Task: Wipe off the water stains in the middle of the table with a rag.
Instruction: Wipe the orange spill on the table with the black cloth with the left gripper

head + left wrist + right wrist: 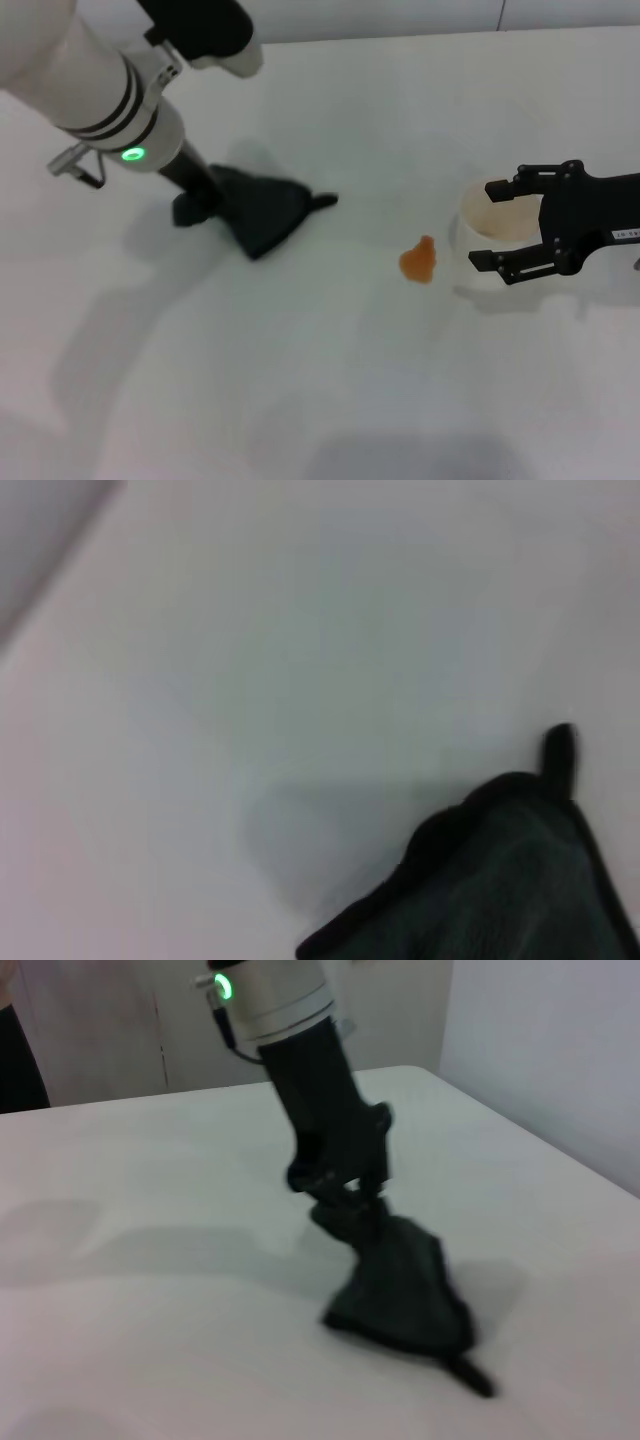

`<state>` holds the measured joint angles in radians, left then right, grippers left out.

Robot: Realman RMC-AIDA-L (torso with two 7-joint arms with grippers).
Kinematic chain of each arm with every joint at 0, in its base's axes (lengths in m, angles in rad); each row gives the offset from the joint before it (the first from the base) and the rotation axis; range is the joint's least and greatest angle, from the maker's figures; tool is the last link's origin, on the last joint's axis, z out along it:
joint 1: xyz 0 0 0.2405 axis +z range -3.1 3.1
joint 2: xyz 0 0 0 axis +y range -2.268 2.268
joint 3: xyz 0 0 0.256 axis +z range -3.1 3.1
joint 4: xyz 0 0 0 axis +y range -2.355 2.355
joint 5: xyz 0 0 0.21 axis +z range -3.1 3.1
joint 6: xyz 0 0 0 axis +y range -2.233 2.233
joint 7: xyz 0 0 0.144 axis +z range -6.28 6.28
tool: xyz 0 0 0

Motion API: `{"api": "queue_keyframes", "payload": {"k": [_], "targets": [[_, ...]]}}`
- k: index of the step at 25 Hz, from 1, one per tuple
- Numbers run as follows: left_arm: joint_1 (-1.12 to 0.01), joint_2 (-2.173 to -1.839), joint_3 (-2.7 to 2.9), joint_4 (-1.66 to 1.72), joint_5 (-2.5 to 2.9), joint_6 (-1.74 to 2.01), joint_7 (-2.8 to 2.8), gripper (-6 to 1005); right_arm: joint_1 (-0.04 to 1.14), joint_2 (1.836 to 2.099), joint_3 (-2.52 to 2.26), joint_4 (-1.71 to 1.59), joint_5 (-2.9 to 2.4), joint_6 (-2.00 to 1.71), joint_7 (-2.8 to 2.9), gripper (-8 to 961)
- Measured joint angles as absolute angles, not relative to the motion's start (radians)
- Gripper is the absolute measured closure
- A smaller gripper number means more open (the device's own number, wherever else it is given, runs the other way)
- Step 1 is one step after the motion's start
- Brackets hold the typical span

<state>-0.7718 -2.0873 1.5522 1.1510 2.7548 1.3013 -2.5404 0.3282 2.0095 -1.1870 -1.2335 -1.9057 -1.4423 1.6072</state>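
Left tool (196,205) pinching rag (262,211) above table (300,380); right tool (495,225) spread above cup (478,235).

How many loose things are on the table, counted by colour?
Orange-brown: 1, the water stains
Whitish: 1, the cup
Total: 2, on the table
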Motion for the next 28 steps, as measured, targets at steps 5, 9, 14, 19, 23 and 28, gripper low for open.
{"api": "queue_keyframes", "payload": {"k": [5,9,14,19,23,28], "targets": [[-0.772,-2.088,1.595,1.145,2.688,1.168,-2.56,921,0.329,2.01,-1.187,-1.233,-1.907,-1.44,1.604,84],[-0.773,-2.089,1.661,1.107,2.634,1.047,-2.586,921,0.329,2.009,-1.188,-1.233,-1.91,-1.439,1.604,84],[-0.777,-2.089,1.705,1.057,2.545,0.927,-2.589,920,0.33,2.009,-1.19,-1.233,-1.913,-1.439,1.605,84],[-0.772,-2.089,1.753,1.009,2.435,0.799,-2.587,919,0.33,2.009,-1.188,-1.233,-1.915,-1.439,1.607,84],[-0.771,-2.089,1.805,0.996,2.405,0.759,-2.584,920,0.33,2.009,-1.189,-1.233,-1.915,-1.439,1.607,84],[-0.78,-2.089,1.885,0.98,2.381,0.743,-2.583,921,0.33,2.009,-1.191,-1.233,-1.915,-1.439,1.607,84]]}}
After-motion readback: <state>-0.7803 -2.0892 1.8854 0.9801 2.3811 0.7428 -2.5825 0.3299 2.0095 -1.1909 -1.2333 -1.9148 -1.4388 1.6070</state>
